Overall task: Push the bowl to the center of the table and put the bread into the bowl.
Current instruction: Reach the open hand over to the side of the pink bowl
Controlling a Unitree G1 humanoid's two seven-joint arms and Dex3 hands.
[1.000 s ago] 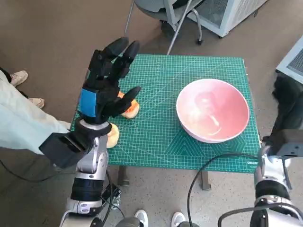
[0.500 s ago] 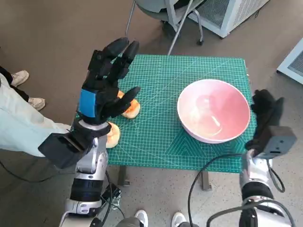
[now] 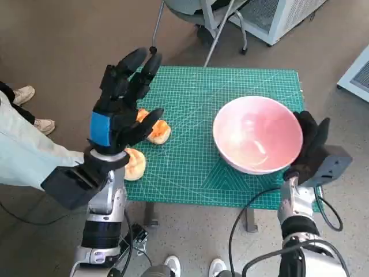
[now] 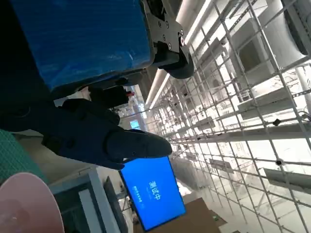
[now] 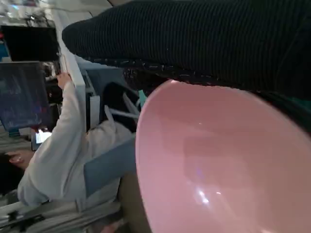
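A wide pink bowl stands on the right half of the green cutting mat; it fills the right wrist view and its rim shows in the left wrist view. My right hand, gloved, touches the bowl's right rim with fingers spread. Two orange-brown bread pieces lie at the mat's left: one partly behind my left thumb, the other at the front left edge. My left hand is raised above them, fingers apart, holding nothing.
A person in pale clothing sits at the left, shoes on the floor; the person also shows in the right wrist view. Chair legs and a white cabinet stand beyond the table. My feet show below.
My right hand has come in from the right and now touches the bowl's rim; the bowl has slid slightly left. My left hand shifted a little left, still raised.
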